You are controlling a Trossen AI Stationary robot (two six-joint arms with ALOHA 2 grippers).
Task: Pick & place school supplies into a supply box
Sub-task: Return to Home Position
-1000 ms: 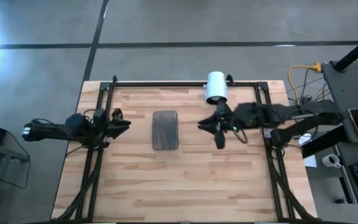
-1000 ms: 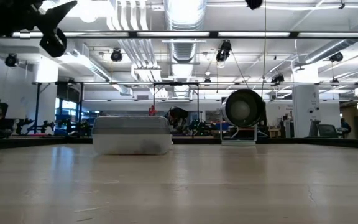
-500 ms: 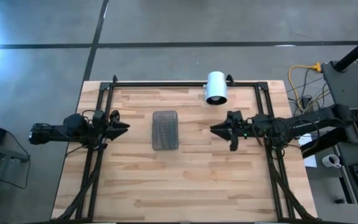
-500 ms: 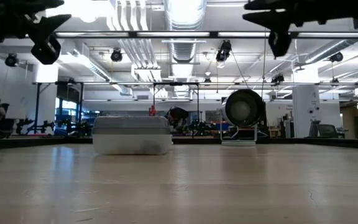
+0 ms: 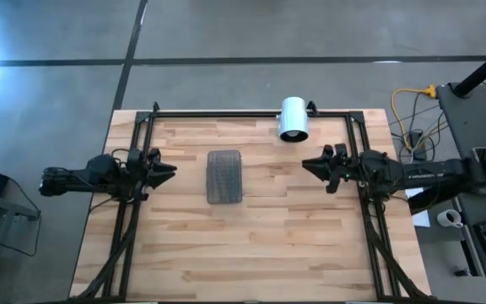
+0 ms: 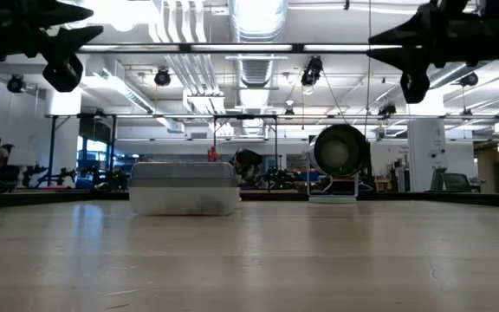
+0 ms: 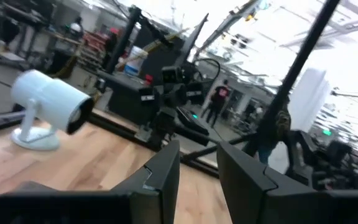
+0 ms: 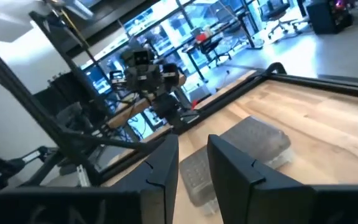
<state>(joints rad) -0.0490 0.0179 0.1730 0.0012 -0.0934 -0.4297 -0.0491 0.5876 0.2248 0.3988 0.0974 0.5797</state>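
Pulled away from the closed supply box (image 5: 224, 176), which lies flat just off centre on the counter (image 5: 268, 245) toward 10 o'clock, the right gripper (image 5: 315, 167) has retreated to the 3 o'clock edge, while the left gripper (image 5: 169, 170) waits at 9 o'clock, both slightly parted and empty.

Grey concrete floor (image 5: 49, 34) around the wooden table (image 5: 251, 245) — bright ceiling lights (image 6: 128, 13) and white ducts (image 6: 258, 68) overhead.

White cylinder (image 5: 293, 118) on wooden table (image 5: 251, 245)
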